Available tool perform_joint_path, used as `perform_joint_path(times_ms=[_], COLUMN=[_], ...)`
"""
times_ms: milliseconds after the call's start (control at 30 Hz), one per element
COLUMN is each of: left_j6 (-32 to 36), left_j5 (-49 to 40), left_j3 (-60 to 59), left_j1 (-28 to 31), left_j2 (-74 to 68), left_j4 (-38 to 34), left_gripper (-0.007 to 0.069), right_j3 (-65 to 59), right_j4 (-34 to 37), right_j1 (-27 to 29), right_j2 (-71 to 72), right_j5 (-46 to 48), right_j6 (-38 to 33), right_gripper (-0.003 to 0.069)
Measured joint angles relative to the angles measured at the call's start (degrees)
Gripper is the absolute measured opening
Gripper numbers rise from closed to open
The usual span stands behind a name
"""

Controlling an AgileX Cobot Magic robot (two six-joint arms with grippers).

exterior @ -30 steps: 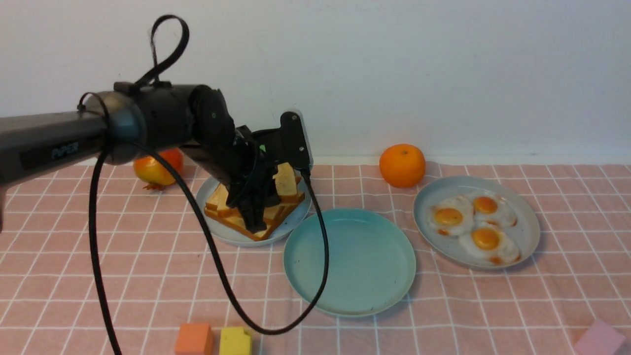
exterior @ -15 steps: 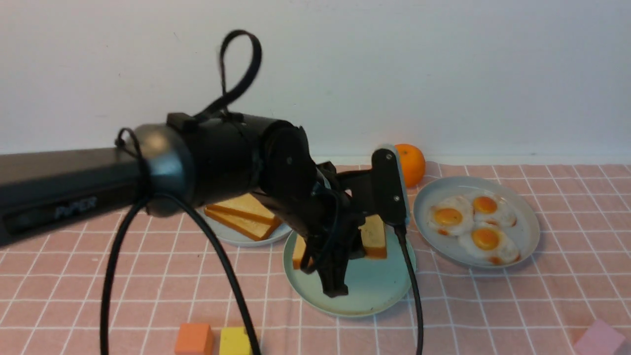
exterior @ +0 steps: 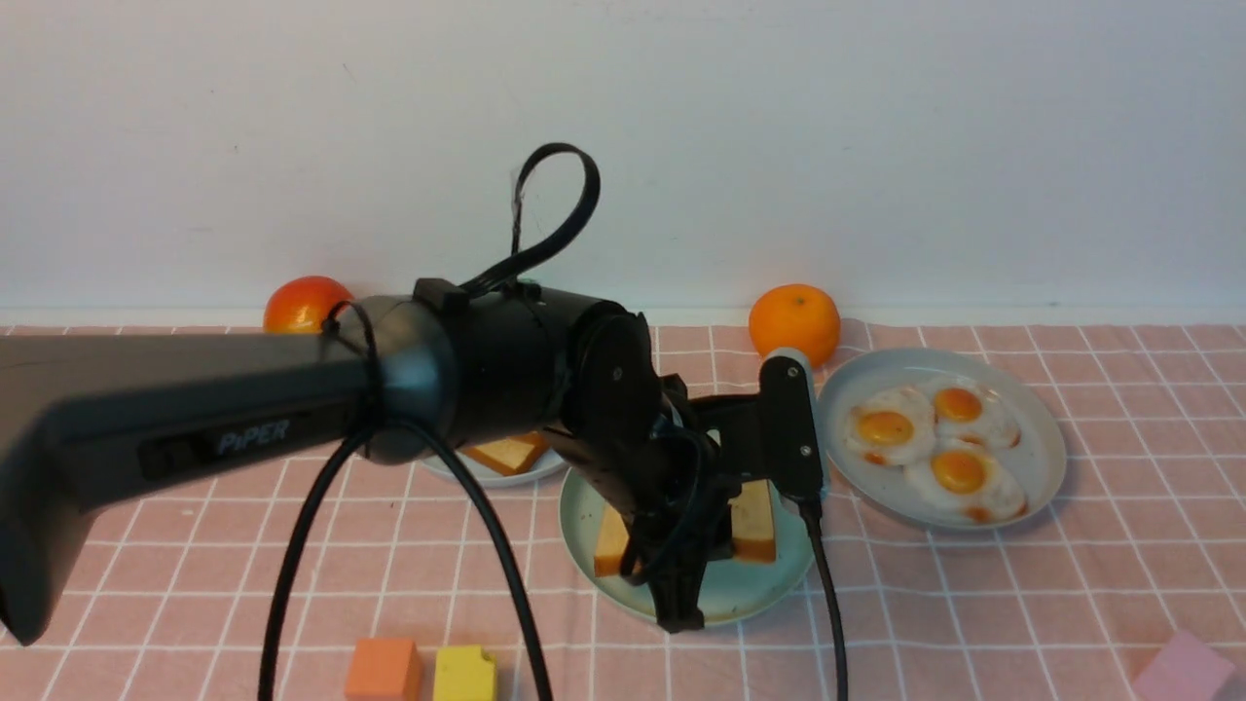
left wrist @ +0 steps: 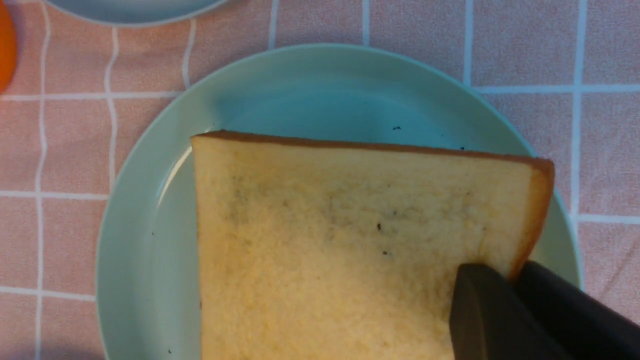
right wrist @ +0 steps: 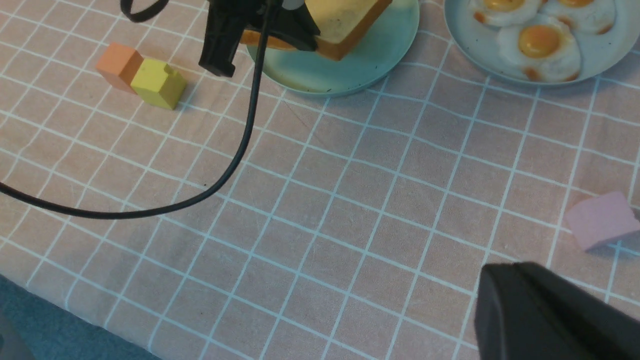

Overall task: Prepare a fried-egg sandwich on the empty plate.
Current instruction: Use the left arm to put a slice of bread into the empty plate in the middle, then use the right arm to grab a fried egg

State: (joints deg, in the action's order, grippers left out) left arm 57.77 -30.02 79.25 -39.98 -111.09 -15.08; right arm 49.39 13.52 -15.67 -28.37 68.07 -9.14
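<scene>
left gripper (left wrist: 512, 285): jaws clamped on corner of toast slice (left wrist: 340, 240), tilted over mint-green plate (left wrist: 140, 210). right gripper (right wrist: 550, 310): jaws open just a crack.

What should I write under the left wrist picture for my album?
The left hand grips a toast slice by its corner, over the mint-green plate.

I see the mint-green plate (left wrist: 130, 240) as smooth, faintly glossy plastic; the toast slice (left wrist: 325, 240) as matt, porous crumb; the tablecloth (right wrist: 350, 200) as matt woven cloth.
</scene>
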Motion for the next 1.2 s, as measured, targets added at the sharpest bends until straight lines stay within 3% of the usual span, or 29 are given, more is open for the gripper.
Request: perform_joint_path(times_ms=[167,300,467,667,700,733,867,900,1000,1200], left_j6=[0.0,0.0,-0.1,-3.7,-8.6,-9.3,-25.7,-32.0,-36.8,-38.6], left_j5=[0.9,3.3,3.2,-2.9,-5.8,-6.0,-8.1,-9.6,-14.1,-19.2], left_j3=[0.0,0.0,0.0,0.0,0.0,0.0,0.0,0.0,-0.4,-10.2], left_j1=[0.0,0.0,0.0,0.0,0.0,0.0,-0.3,-0.4,-0.4,-0.4], left_j2=[-1.1,-1.1,-0.3,4.9,8.0,9.0,20.3,26.9,36.0,49.8], left_j4=[0.5,1.0,0.0,-1.3,-3.5,-3.7,-9.1,-9.4,-8.4,-10.8], left_gripper=[0.0148,0.0309,0.0430,0.0454,0.0439,0.0431,0.0275,0.0175,0.0011,0.0012], right_j3=[0.0,0.0,0.0,0.0,0.1,0.1,0.1,0.1,0.5,5.1], right_j4=[0.0,0.0,0.0,0.0,0.0,0.0,0.0,0.0,0.0,-0.7], right_j1=[0.0,0.0,0.0,0.0,0.0,0.0,0.0,0.0,0.0,-1.6], right_j2=[0.0,0.0,0.0,-0.1,-1.1,-1.5,-9.2,-14.5,-23.2,-38.1], right_j5=[0.0,0.5,1.2,1.2,1.2,1.2,0.5,-1.4,-6.8,-15.4], right_j6=[0.0,0.0,0.0,1.2,2.7,3.1,4.4,4.0,1.0,-8.8], right_gripper=[0.0048,0.0055,0.0059,0.0064,0.0064,0.0064,0.0069,0.0071,0.0073,0.0077])
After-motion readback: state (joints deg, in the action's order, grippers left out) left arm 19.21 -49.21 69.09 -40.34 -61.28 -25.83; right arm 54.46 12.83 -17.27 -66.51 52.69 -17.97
